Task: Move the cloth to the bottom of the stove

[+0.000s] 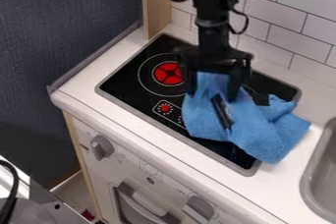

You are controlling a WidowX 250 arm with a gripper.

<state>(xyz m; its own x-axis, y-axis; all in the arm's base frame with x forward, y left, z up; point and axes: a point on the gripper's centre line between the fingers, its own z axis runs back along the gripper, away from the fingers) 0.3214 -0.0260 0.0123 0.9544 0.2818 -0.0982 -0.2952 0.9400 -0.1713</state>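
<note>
The gripper (212,95) is hanging over the upper end of the blue cloth (263,129), its fingers standing wide apart with fabric showing between them, and no firm hold is showing. From there the cloth is trailing toward 5 o'clock, its long axis roughly 11 to 5, across the stove (141,102) and over its rim onto the counter (134,127). The coming move is probably calling for closing on that upper end, then drawing toward 7 o'clock, the stove's front edge.
</note>
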